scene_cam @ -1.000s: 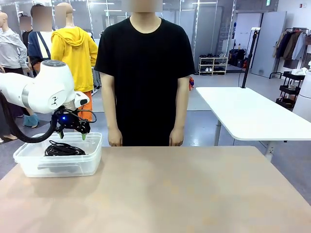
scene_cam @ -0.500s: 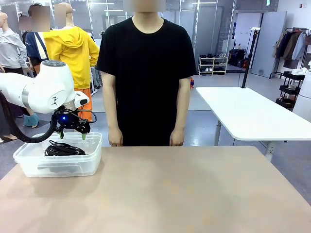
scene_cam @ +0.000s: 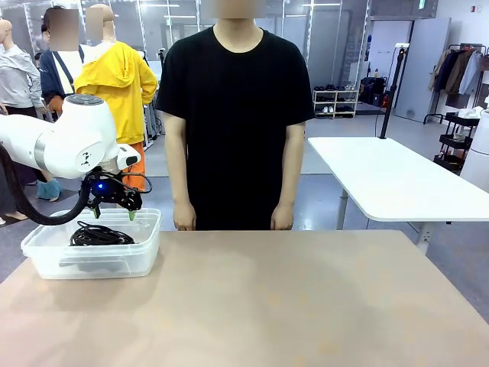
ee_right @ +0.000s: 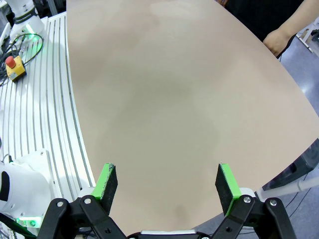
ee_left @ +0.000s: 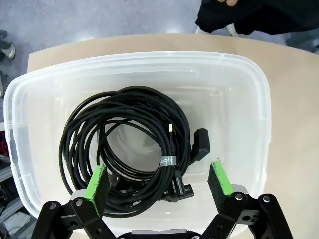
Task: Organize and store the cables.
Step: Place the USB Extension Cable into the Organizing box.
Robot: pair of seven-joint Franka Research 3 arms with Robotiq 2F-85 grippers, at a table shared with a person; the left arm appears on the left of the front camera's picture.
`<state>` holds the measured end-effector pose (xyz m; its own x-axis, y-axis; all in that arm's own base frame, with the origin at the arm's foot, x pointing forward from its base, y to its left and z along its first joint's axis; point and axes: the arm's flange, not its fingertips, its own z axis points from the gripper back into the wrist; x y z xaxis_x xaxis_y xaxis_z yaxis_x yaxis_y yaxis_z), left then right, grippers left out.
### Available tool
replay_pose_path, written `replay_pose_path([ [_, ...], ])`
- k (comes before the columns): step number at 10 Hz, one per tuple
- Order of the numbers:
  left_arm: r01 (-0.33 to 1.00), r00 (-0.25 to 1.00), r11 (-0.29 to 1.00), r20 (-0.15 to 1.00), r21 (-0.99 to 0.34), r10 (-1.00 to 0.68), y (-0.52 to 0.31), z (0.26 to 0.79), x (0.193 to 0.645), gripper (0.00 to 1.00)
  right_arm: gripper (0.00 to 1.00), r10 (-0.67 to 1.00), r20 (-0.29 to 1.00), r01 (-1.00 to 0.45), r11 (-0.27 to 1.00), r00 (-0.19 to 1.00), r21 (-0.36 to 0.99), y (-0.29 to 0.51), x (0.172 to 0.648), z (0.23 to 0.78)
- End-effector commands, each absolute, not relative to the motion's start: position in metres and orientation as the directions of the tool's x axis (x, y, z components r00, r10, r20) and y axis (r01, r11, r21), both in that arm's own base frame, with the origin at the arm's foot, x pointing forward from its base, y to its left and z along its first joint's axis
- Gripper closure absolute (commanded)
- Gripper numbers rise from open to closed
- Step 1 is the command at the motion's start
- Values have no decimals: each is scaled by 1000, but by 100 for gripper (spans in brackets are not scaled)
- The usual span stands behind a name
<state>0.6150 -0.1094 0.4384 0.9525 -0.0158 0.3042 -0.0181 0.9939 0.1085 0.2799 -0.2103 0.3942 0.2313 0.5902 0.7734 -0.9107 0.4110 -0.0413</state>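
Note:
The cables lie coiled in a clear plastic bin at the table's left side. In the left wrist view the black cable coils rest on the floor of the bin, with small ties and plug ends showing. My left gripper hovers just above the bin, jaws open and nothing between them; from its own camera the left gripper hangs over the coils. My right gripper is open over bare tabletop.
A person in a black shirt stands at the far edge, hands hanging at the sides. The tan table stretches right of the bin. A white table stands behind at right.
The person has shifted slightly to the right. Neither arm has moved and the cables lie as before.

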Motion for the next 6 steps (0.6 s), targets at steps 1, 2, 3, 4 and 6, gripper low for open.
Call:
replay_pose_path([
  [1, -19, 953, 994, 304, 109, -15, -109, 438, 615, 0, 0, 582, 778, -906, 422, 237, -40, -210, 282, 395],
  [2, -19, 953, 994, 304, 109, -15, -109, 438, 615, 0, 0, 582, 778, -906, 422, 237, -40, -210, 282, 395],
  [3, -19, 953, 994, 304, 109, -15, -109, 438, 615, 0, 0, 582, 778, -906, 422, 237, -40, -210, 282, 395],
  [4, -19, 953, 994, 304, 109, -15, -109, 438, 615, 0, 0, 582, 778, -906, 422, 237, -40, -210, 282, 395],
  [6, -19, 953, 994, 304, 109, -15, -109, 438, 615, 0, 0, 582, 778, -906, 422, 237, -40, -210, 282, 395],
])
